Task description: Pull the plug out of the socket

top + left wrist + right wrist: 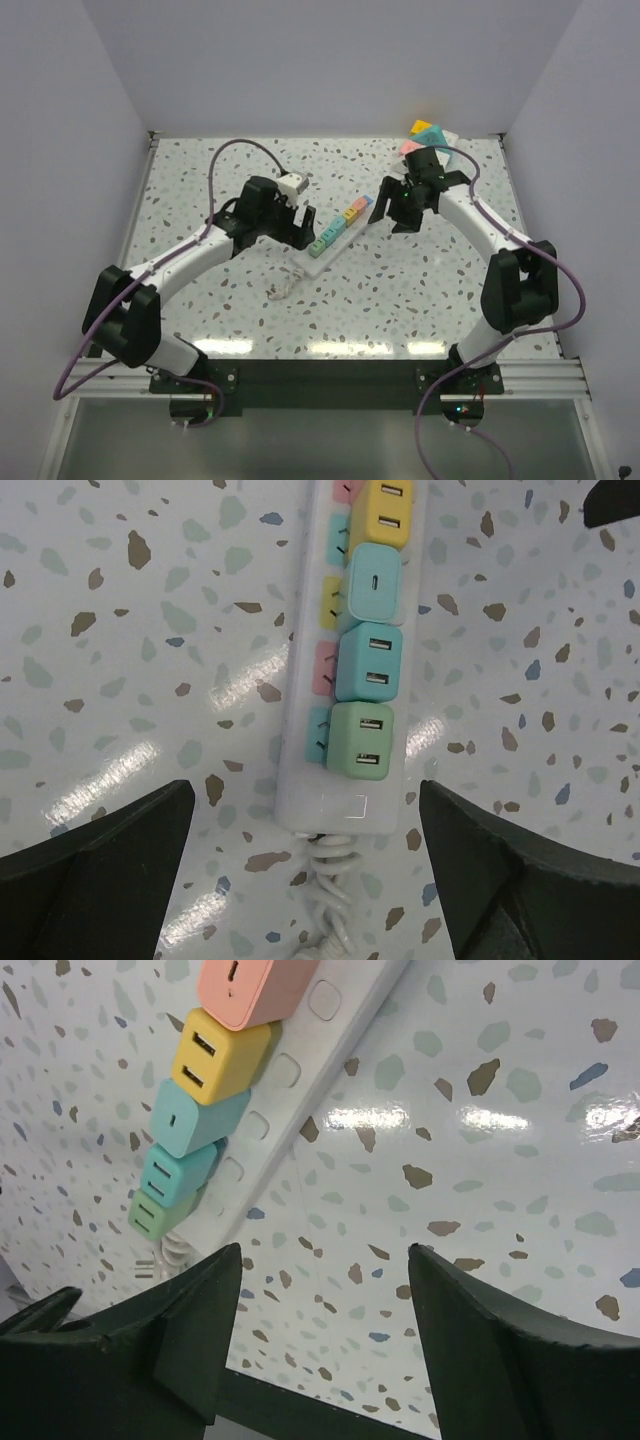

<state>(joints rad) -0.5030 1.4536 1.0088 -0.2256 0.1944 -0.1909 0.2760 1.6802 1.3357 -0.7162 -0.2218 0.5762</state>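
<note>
Holding: nothing in either; left gripper (307, 805) spread wide over the cable end of the power strip (330, 812), right gripper (325, 1255) also spread, over bare desk (480, 1160) beside it.
Plugs: five seated in a touching row, none out: green plug (360, 740), teal plug (368, 662), pale plug (374, 582), yellow plug (388, 505), pink plug (255, 985).
Strip risk: it lies loose, so an upward pull would probably lift the whole strip unless one gripper pins it.
Neighbour risk: tight packing could wedge a finger against the adjoining plug.
Slip risk: smooth sides; a shallow pinch may slide off.
</note>
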